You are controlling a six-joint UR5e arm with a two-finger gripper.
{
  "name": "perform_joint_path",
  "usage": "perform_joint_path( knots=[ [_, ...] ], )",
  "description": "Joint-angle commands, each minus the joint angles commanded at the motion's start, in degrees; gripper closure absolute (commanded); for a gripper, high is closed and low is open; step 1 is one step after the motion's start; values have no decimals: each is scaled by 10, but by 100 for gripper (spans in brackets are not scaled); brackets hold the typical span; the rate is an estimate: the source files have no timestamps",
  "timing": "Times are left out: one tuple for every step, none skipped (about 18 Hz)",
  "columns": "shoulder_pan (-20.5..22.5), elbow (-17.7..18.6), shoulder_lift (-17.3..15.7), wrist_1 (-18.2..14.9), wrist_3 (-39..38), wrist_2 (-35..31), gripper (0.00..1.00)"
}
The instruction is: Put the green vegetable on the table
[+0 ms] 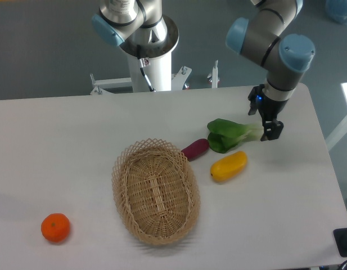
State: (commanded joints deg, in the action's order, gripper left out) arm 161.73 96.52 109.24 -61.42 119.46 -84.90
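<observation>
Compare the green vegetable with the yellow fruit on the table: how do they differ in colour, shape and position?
The green vegetable is dark green with a pale stalk end and looks leafy and irregular; the yellow fruit is plain yellow, smooth and oblong. The green vegetable lies farther back, its stalk end by the tool; the yellow fruit lies nearer the camera, clear of the tool. The green vegetable is longer, and both lie right of the basket.

leafy green vegetable (232, 134) on the flat white table (61, 140), right of long purple vegetable (195, 148); yellow oblong fruit (229, 166) in front | oval woven wicker basket (155, 192) left; round orange fruit (55, 227) far left
</observation>
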Motion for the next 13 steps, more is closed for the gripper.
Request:
perform_joint_path(
  knots=[
    [-8,-25,10,-12,-18,0,0],
    [-15,-49,20,-23,-44,0,0],
    [-21,-74,31,-34,-81,0,0],
    [-29,-98,43,-49,-118,0,0],
    [-38,-123,55,-62,-146,0,0],
    [-46,-147,68,-73,-165,0,0],
    [-52,-169,78,-84,-184,-1,0],
    [-56,-189,87,-96,-206,-1,0],
    [-61,-209,98,-105,-227,-3,0],
    [-69,-229,107,-113,-251,-13,0],
    [-78,-244,118,-120,-278,-27,0],
    [-87,-258,127,-121,-301,-40,0],
    [-96,-269,134,-122,-322,-47,0]
  ],
)
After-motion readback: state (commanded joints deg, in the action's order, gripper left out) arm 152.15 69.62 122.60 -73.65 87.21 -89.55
